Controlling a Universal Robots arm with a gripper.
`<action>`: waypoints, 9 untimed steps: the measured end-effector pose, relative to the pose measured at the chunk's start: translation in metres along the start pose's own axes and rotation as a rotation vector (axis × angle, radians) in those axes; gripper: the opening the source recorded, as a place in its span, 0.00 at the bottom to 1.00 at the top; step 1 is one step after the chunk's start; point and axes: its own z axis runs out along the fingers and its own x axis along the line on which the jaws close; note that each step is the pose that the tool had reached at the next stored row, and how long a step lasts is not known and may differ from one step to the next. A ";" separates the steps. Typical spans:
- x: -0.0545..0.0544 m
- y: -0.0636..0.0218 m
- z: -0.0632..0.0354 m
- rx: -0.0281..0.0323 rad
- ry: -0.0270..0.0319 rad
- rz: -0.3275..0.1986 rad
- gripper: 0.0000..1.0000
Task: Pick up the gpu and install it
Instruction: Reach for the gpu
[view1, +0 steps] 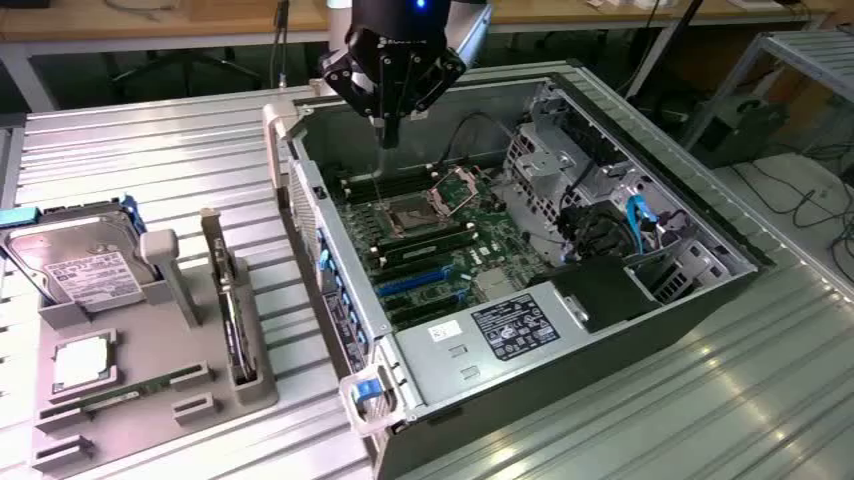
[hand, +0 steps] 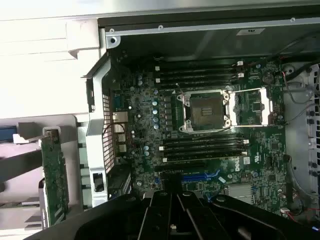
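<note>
An open computer case lies on its side on the metal desk, its motherboard facing up with the CPU socket uncovered and a power supply at the near end. The gripper hangs over the far part of the board, closed and empty. The case's side wall stands between it and the gpu. The gpu stands on edge in a slot of a grey holder at the exterior view's left. Its long axis runs roughly parallel to that wall, and its silver bracket is upright at the far end. The holder also carries a hard drive, a silver chip and a RAM stick.
</note>
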 end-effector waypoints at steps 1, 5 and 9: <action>0.002 -0.0002 -0.0001 0.0000 0.0000 0.000 0.11; 0.009 -0.0007 -0.0002 -0.0001 0.0000 0.000 0.11; 0.015 -0.0011 -0.0004 0.0000 0.0001 0.000 0.11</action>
